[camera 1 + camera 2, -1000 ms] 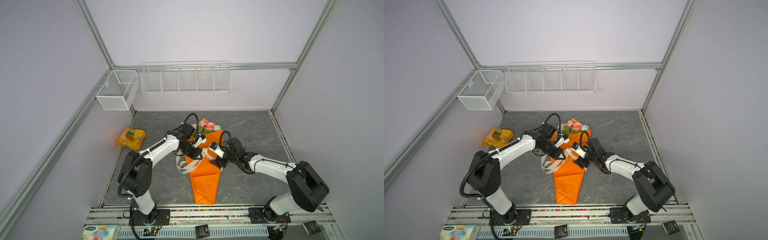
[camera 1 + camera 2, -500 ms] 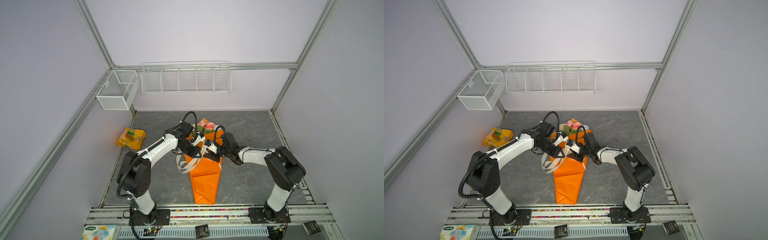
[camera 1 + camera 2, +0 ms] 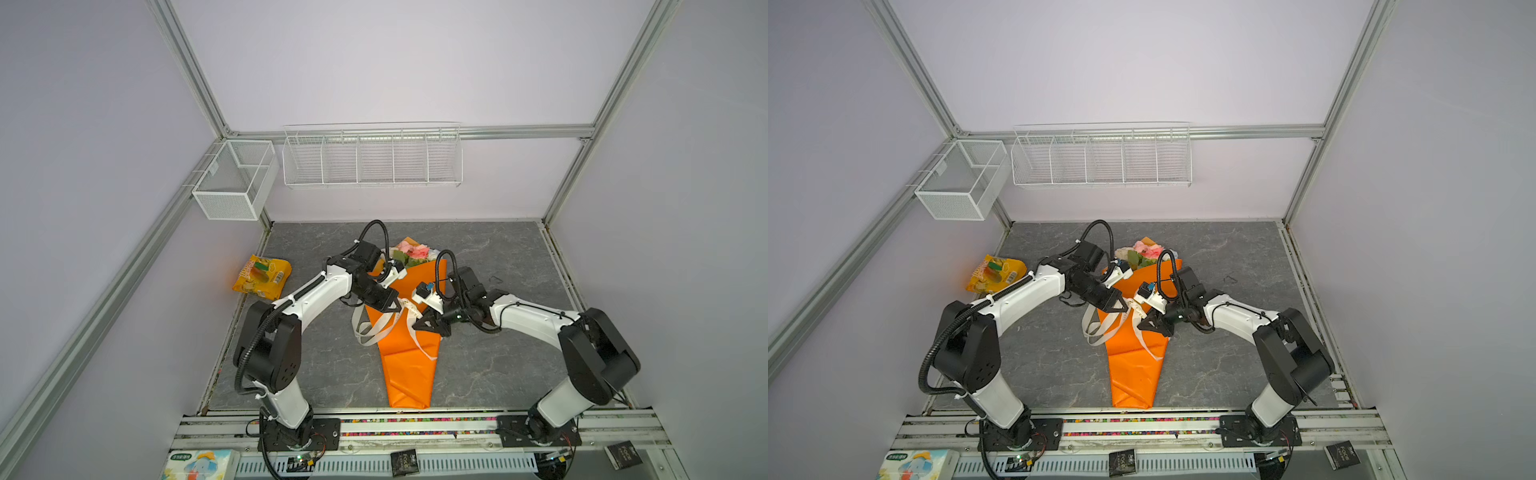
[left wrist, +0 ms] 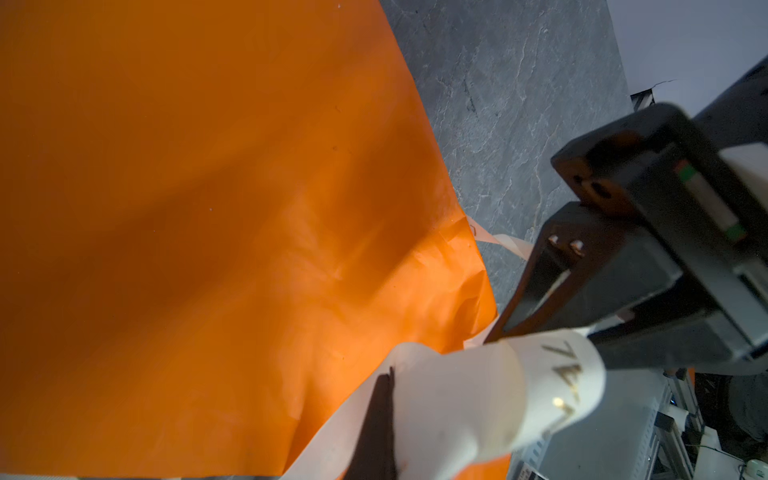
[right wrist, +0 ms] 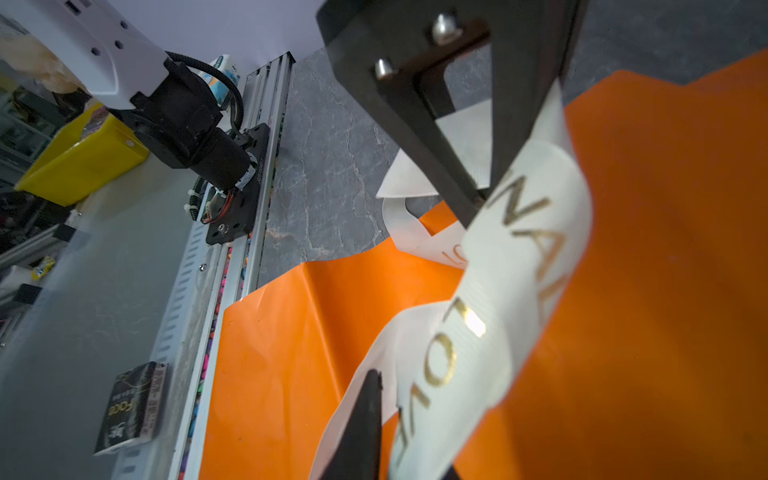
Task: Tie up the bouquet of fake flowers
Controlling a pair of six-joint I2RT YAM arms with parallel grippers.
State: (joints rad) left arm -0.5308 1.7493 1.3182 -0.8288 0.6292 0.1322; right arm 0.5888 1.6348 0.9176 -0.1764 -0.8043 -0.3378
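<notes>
Okay, we see both grippers low over the middle of the bouquet of fake flowers [image 3: 409, 365], tips facing each other and near. We cannot tell if the tips touch.

Left gripper [image 3: 395, 308]: jaws pressed together, pinching the cream ribbon [image 3: 376, 332]. The right wrist view shows this best, with its fingertips [image 5: 449, 174] clamped on the strip with the gold letters.

Right gripper [image 3: 419, 325]: jaws drawn close, pinching the same ribbon just beside the left gripper's hold. In the left wrist view its fingers [image 4: 521, 286] narrow to a point right on the strip. A short stretch of ribbon runs between the two grips.

Loose loops of ribbon hang under the left gripper. They spill off the orange paper [image 3: 1133, 374] onto the table [image 3: 498, 365] on that gripper's outer side. One tail runs from under the right gripper across the paper, back toward the arm bases.

The bouquet lies flat on the table directly beneath both grippers, wrapped in the orange cone. The narrow end points back toward the arm bases, past both grippers' tips. The pink and cream flower heads [image 3: 411, 254] stick out at the wide end, beyond both grippers and just past the left wrist.

A yellow snack bag [image 3: 262, 276] lies well apart from the left gripper, out beyond that arm's outer side.
</notes>
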